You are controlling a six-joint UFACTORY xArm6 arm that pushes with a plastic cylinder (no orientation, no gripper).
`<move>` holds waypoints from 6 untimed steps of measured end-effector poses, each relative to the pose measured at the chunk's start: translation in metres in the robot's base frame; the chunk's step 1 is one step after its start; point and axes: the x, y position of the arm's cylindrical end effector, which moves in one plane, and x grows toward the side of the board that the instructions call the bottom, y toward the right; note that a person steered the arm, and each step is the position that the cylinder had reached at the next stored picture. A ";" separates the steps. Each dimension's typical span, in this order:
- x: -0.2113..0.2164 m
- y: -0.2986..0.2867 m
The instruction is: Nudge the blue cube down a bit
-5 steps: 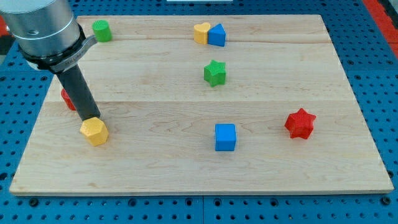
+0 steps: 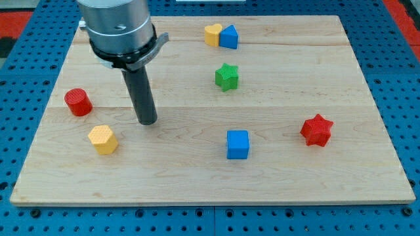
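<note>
Approach step: my tip [image 2: 148, 122], touching nothing, stands well left of the blue cube [image 2: 237, 144]; next, reach its top side.

Arm housing [image 2: 118, 26] cut off by view's top edge. Far-left board [image 2: 197, 190] corner hidden behind housing. Blue block [image 2: 229, 37] at far edge: shape unclear, partly overlapped against yellow block [image 2: 212, 34].

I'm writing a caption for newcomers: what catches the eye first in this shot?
The big silver arm head at the view's top left, its dark rod ending at my tip, touching nothing. To its right on the pale wooden board lies the blue cube; a red star block sits farther right.
</note>
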 end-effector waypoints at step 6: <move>0.019 0.145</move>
